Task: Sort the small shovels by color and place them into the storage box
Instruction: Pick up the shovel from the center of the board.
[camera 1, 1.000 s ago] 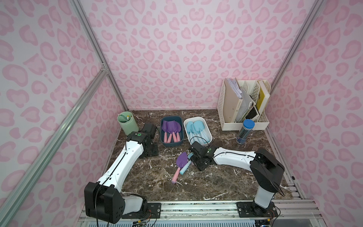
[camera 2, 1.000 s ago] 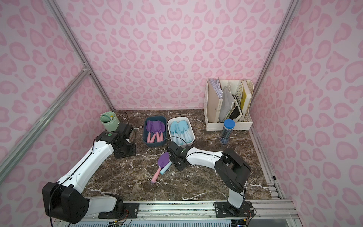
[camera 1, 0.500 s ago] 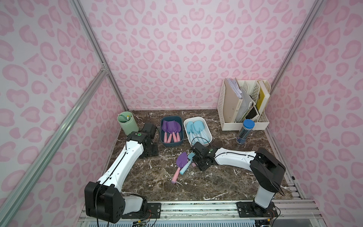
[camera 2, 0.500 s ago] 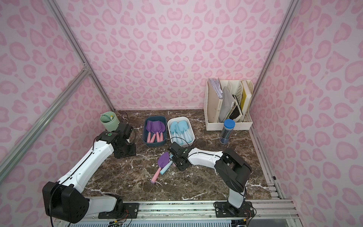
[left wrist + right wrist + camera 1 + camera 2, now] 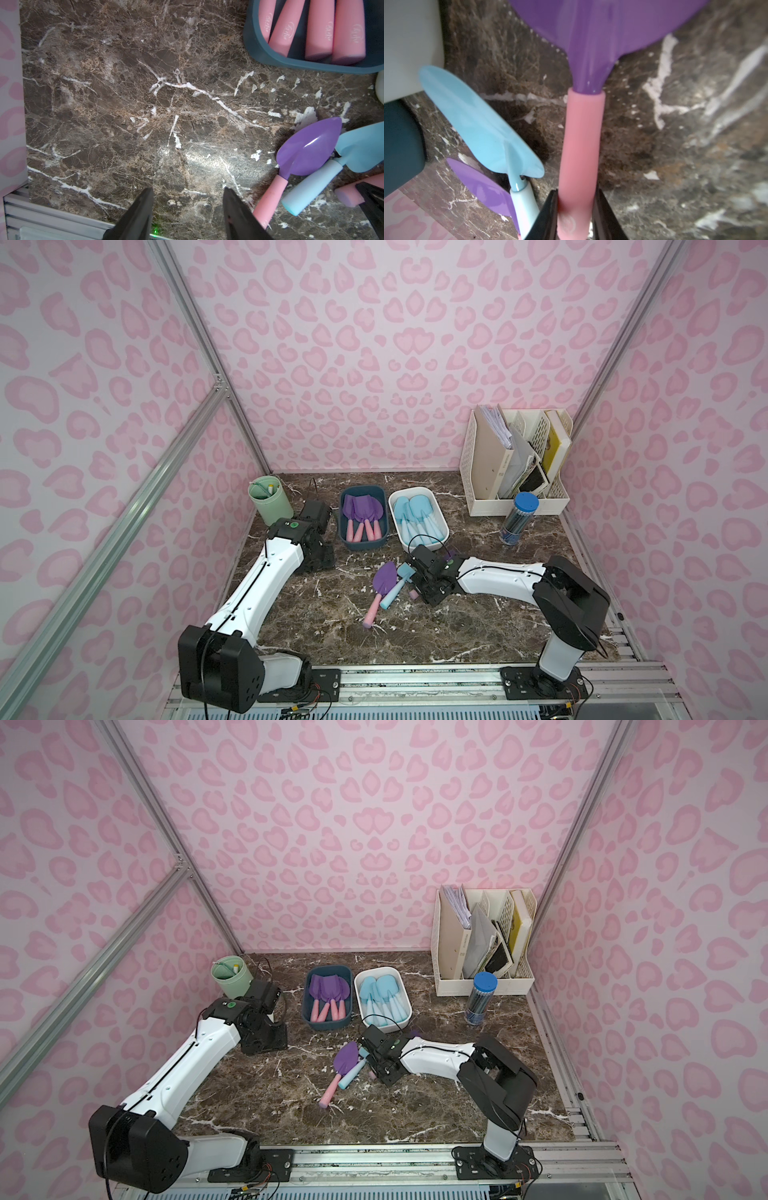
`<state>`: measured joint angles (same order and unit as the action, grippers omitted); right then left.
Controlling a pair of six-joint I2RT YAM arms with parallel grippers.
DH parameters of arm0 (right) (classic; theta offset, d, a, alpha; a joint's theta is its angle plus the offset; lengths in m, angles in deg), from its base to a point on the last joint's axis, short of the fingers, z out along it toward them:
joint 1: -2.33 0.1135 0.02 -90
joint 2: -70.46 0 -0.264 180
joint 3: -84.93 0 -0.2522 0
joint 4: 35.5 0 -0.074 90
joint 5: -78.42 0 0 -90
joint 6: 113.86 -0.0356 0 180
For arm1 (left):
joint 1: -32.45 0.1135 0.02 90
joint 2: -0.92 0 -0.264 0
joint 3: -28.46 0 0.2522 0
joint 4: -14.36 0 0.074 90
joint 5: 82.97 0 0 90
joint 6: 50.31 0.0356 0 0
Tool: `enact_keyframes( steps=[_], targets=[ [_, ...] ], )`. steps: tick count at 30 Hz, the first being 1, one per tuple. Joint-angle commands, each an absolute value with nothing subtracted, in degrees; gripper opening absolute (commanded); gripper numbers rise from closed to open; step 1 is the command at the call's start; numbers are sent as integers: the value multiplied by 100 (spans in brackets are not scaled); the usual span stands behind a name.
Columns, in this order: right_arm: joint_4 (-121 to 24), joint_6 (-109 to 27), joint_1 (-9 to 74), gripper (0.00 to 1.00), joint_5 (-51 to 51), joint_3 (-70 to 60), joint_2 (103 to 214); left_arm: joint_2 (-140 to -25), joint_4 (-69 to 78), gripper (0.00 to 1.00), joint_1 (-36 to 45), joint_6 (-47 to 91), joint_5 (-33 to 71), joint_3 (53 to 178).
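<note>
In the right wrist view my right gripper (image 5: 576, 193) is shut on the pink handle of a purple shovel (image 5: 581, 135) lying on the marble. In a top view this gripper (image 5: 424, 587) sits low, just in front of the white storage box (image 5: 409, 490) of blue shovels. Beside it lie a loose purple shovel (image 5: 382, 576) and a light blue shovel (image 5: 395, 593). The dark blue storage box (image 5: 360, 488) holds purple shovels. My left gripper (image 5: 188, 207) stands open over bare marble, left of the dark blue box.
A green cup (image 5: 270, 499) stands at the back left. A white file holder (image 5: 515, 464) and a blue-lidded pencil jar (image 5: 517, 522) stand at the back right. Pink walls close in three sides, and a metal rail (image 5: 415, 676) runs along the front.
My right gripper's jaws have closed onto the pink handle. The left arm has not moved.
</note>
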<state>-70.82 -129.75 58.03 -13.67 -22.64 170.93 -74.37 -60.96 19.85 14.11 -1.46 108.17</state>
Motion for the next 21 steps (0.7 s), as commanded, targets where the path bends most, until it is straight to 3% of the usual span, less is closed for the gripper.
enact_keyframes(
  steps=[1, 12, 21],
  targets=[
    [-7269, -13081, 5833, 25, -1483, -2303, 16981, -7400, -6211, 59, 1994, 1394, -185, 10849],
    [-8413, -12779, 5990, 16, -2388, -2177, 16223, -7379, -6246, 58, 1995, 1394, -202, 10928],
    [-9788, -9852, 5891, 10, -2928, 115, 16842, -7440, -6294, 58, 2001, 1395, -237, 11127]
  ],
)
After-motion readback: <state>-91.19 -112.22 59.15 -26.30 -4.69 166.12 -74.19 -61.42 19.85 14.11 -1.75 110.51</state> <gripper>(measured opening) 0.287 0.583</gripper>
